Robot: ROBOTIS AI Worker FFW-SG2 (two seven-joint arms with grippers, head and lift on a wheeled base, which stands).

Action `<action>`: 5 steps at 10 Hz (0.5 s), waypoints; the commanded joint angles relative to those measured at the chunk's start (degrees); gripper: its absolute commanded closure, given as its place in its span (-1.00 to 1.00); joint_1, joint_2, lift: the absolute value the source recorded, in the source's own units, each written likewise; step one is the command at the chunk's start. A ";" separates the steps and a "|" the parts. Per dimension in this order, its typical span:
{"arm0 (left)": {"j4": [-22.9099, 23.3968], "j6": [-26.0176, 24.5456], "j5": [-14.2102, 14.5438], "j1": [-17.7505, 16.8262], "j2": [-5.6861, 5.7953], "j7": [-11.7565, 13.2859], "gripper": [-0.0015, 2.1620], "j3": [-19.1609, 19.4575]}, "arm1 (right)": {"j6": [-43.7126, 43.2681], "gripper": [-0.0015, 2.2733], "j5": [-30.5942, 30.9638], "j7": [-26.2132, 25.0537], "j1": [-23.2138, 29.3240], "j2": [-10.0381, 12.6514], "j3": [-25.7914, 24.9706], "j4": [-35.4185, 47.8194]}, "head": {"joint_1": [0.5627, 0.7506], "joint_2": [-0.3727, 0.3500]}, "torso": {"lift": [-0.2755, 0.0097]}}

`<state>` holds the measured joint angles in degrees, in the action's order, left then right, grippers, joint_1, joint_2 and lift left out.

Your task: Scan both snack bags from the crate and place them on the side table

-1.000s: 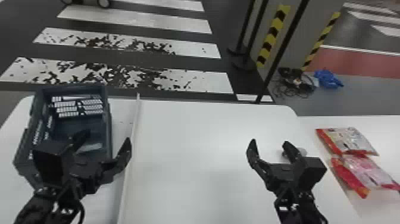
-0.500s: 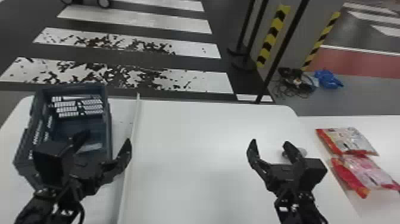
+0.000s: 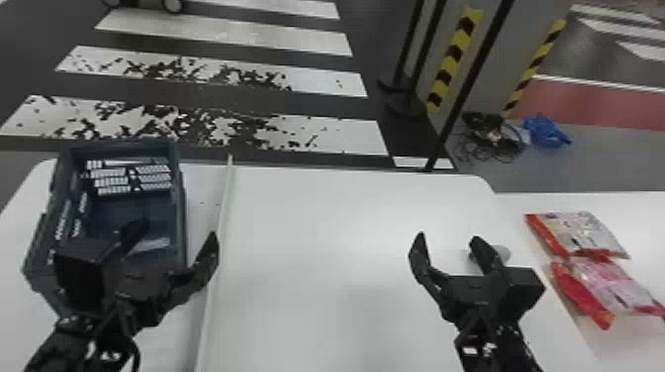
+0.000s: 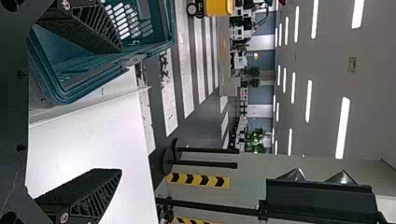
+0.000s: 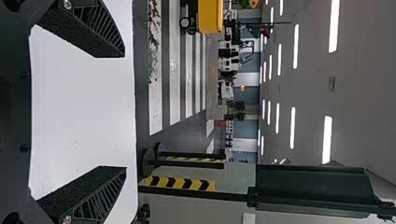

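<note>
Right gripper (image 3: 449,239) and left gripper (image 3: 178,231), both black and two-fingered: fingers spread wide, nothing held. To the right gripper's right, two flat, glossy snack bags lie on the white side table (image 3: 641,237): a red-edged bag with a pale, printed face (image 3: 579,232) and, nearer the robot and touching it, a red-and-pink bag (image 3: 611,284). Just behind the right gripper sits a pale, rounded object (image 3: 502,253), partly hidden. The dark blue-grey slatted plastic crate (image 3: 181,222) stands beside and beyond the left gripper. Placement appears complete; scanning cannot be confirmed. A low rightward swing of the right arm could knock the rounded object or push both touching bags; lowering the left could snag a finger on the crate's rim.
</note>
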<state>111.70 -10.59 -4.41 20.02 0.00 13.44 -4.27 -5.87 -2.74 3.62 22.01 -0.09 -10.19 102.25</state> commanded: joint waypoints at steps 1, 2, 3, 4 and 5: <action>0.27 0.08 -0.07 0.37 -0.15 0.01 -0.92 -0.04 | -0.67 -0.94 -0.34 -0.02 0.93 0.14 0.08 0.41 | 0.41 -0.55 | 0.24; 0.89 0.08 -0.07 1.16 -0.15 0.01 -0.92 0.05 | -0.67 -0.94 -0.51 -0.02 1.28 0.14 0.17 0.41 | 0.41 -0.55 | 0.24; 1.59 0.26 -0.07 1.95 -0.15 0.01 -0.92 0.14 | -0.67 -0.94 -0.51 -0.02 1.54 0.14 0.52 0.41 | 0.41 -0.56 | 0.24; 2.38 0.26 -0.07 2.74 -0.15 0.01 -0.92 0.14 | -1.20 -0.94 -0.51 -0.02 1.98 0.14 0.87 0.50 | 0.41 -0.55 | 0.24; 3.35 0.26 -0.16 3.62 -0.15 0.01 -0.92 0.14 | -2.08 -0.94 -0.69 -0.02 2.68 0.14 1.22 0.94 | 0.41 -0.54 | 0.24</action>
<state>114.54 -10.34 -4.50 23.18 0.00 13.45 -4.11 -7.42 -3.36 3.60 24.33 -0.09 -9.16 103.02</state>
